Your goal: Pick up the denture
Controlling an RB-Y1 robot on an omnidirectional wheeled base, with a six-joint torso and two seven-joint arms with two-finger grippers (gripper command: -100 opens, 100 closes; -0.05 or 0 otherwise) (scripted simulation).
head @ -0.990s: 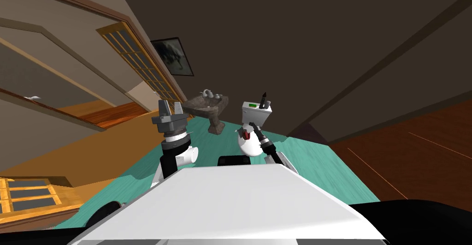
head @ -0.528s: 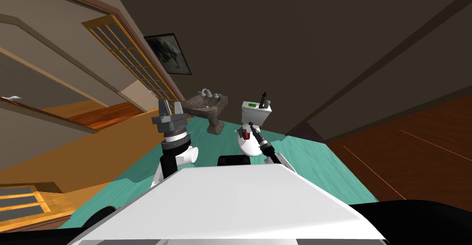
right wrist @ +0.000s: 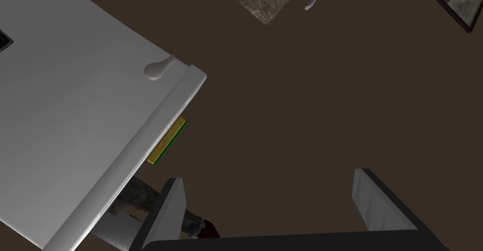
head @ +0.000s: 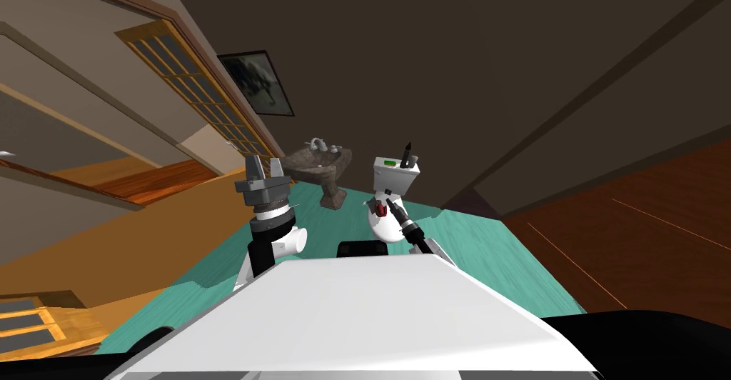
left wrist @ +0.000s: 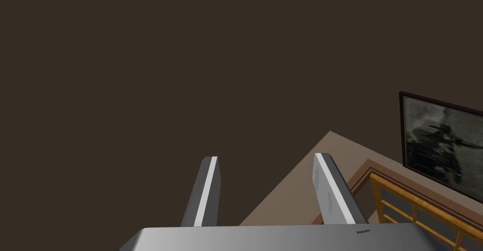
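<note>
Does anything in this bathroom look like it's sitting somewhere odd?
Yes: the toilet carries clutter. A small red thing, perhaps the denture, lies on its bowl close to the right gripper. A flat green and yellow slab and a dark pointed thing sit on its tank.

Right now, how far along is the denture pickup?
Done: I stand at the toilet. In hand: nothing. The right pincer is open beside the white tank, and the left pincer is open and raised. Left: close on the small red thing on the toilet, likely the denture, and lift.
</note>
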